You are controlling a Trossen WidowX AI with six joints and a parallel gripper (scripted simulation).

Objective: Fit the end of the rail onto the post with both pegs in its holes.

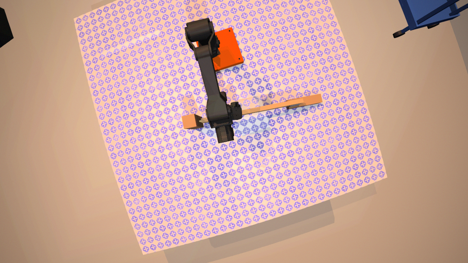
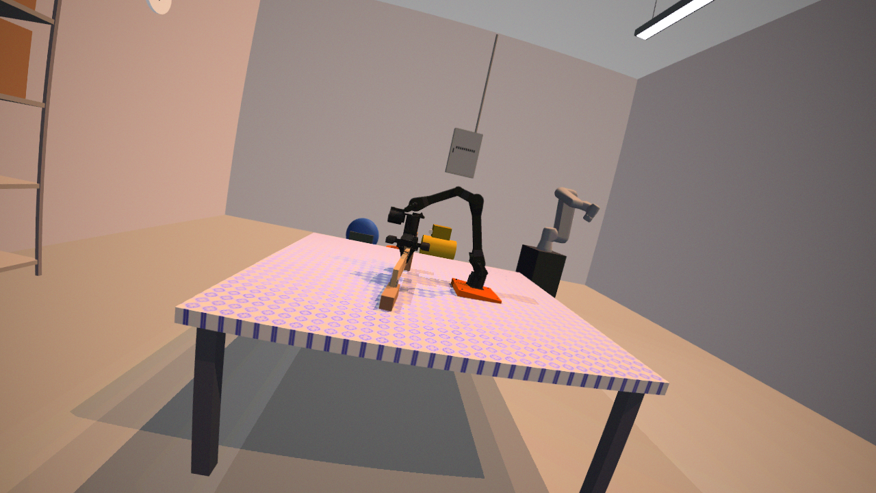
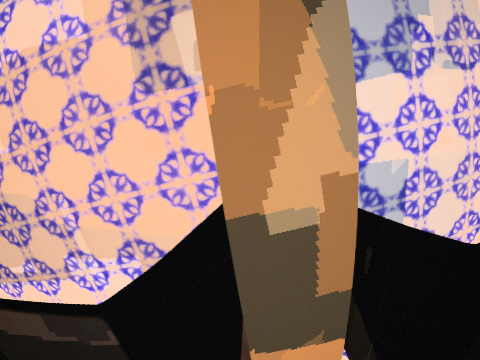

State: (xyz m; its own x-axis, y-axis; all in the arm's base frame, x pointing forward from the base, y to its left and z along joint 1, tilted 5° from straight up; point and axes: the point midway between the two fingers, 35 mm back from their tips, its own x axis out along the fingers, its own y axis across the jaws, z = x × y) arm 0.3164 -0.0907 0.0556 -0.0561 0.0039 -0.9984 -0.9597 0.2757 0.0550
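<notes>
One end effector (image 1: 225,119) (image 2: 405,250) (image 3: 268,211) (closed) grips one rail (image 1: 270,107) (image 2: 400,267) (image 3: 295,150).

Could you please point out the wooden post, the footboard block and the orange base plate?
wooden post (image 1: 188,121): top view, its top face.
footboard block (image 1: 314,99) (image 2: 388,301): top view, its top; exterior view, its end.
orange base plate (image 1: 231,45): top view, its upper surface.

From above, my own wrist and arm (image 1: 212,78) hide my fingertips and the stretch of rail (image 1: 271,107) (image 3: 290,150) between them. Ahead of my fingers, the wrist view cuts the rail off at its upper edge. Beyond them, the pegs by the post (image 1: 191,121) are too small to make out, and I cannot tell their depth.
</notes>
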